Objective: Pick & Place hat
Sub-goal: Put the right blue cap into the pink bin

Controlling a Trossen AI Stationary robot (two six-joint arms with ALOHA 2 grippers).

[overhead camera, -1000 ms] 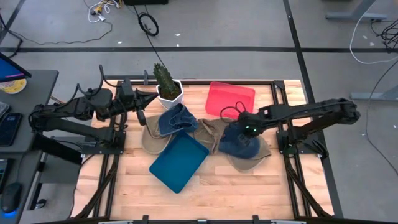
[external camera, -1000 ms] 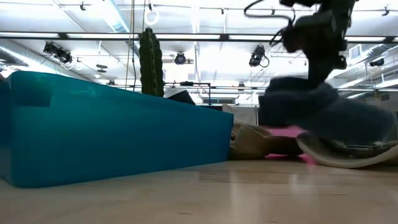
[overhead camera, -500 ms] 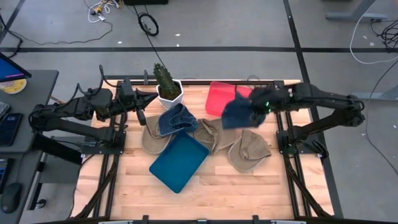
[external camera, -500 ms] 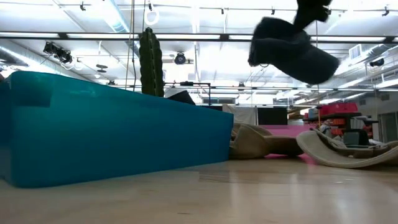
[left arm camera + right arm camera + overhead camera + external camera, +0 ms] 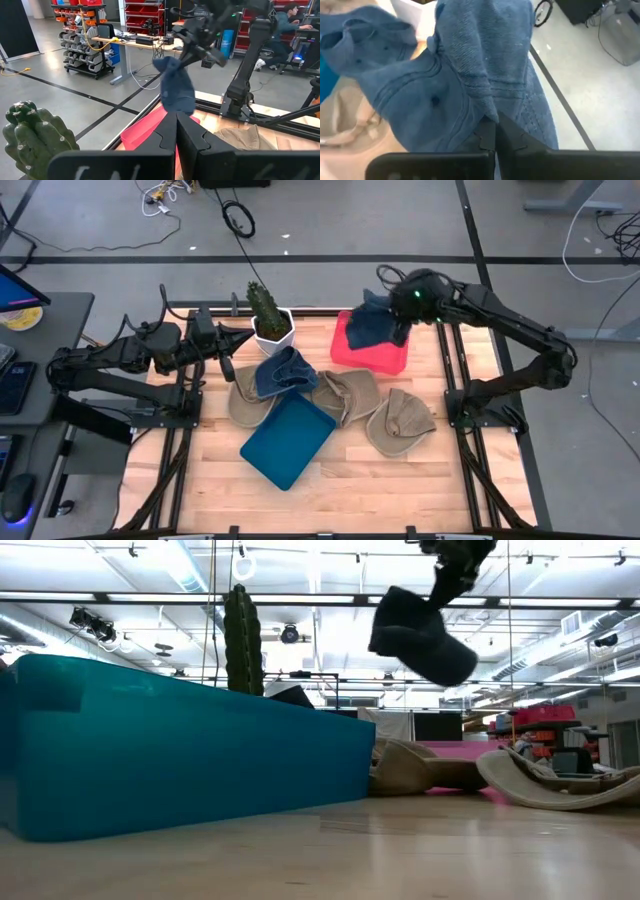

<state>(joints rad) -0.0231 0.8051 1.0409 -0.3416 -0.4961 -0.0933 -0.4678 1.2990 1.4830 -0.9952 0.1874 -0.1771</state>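
While right gripper (image 5: 402, 313) pinched blue hat (image 5: 378, 322), it hung above red tray (image 5: 372, 356).
Left gripper (image 5: 240, 337) closed, idle nr cactus (image 5: 265, 306).

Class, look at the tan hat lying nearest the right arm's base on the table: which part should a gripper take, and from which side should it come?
Probably the raised fold of the tan hat, pinched from straight above. It lies slumped on the table, so its soft crown offers ridges, and nothing covers it. The right gripper is busy, shut on the blue hat above the red tray.
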